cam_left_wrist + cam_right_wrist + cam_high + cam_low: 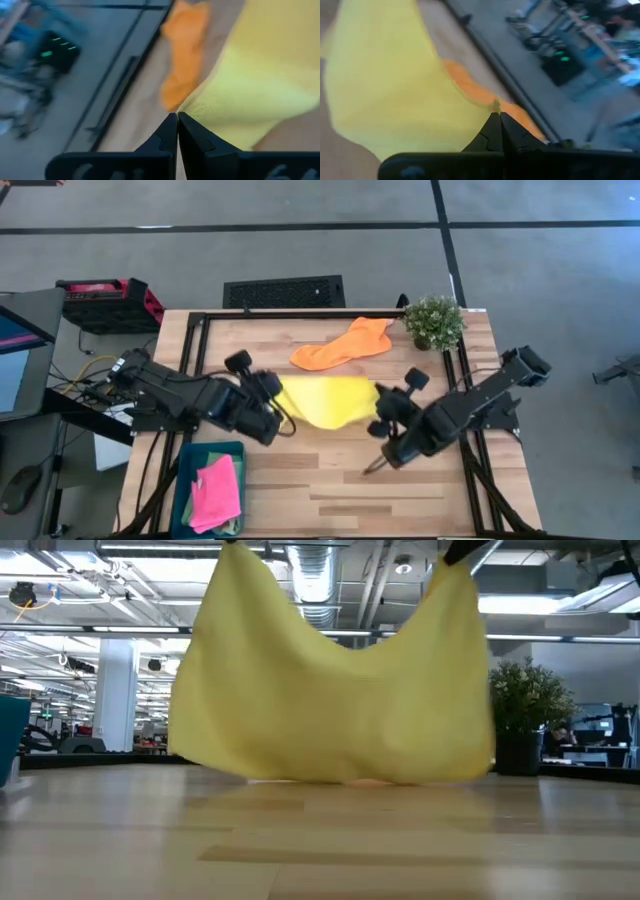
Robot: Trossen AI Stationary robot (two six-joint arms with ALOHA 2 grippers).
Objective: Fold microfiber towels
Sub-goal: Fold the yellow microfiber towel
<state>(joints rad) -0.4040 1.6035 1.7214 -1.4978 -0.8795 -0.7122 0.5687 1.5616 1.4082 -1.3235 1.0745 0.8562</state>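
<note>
A yellow towel hangs spread between my two grippers over the middle of the table. My left gripper is shut on one upper corner and my right gripper on the other. In the low view the yellow towel sags between the two held corners, and its lower edge reaches down to the table top; whether it touches there I cannot tell. An orange towel lies crumpled on the table behind it. A pink towel lies in the teal bin. My left gripper pinches the towel's upper left corner between its two fingertips, coming from the table's left and slanting down. The cloth hangs below the hold and sags toward the other corner. My right gripper pinches the towel's upper right corner between its two fingertips, coming from the table's right and slanting down. Only a small tip of cloth shows past the fingers. The towel hangs below the hold.
A small potted plant stands at the table's far right corner. The teal bin sits at the near left corner. Black frame rails run along the far edge and both sides. Bare wood lies at the near right.
</note>
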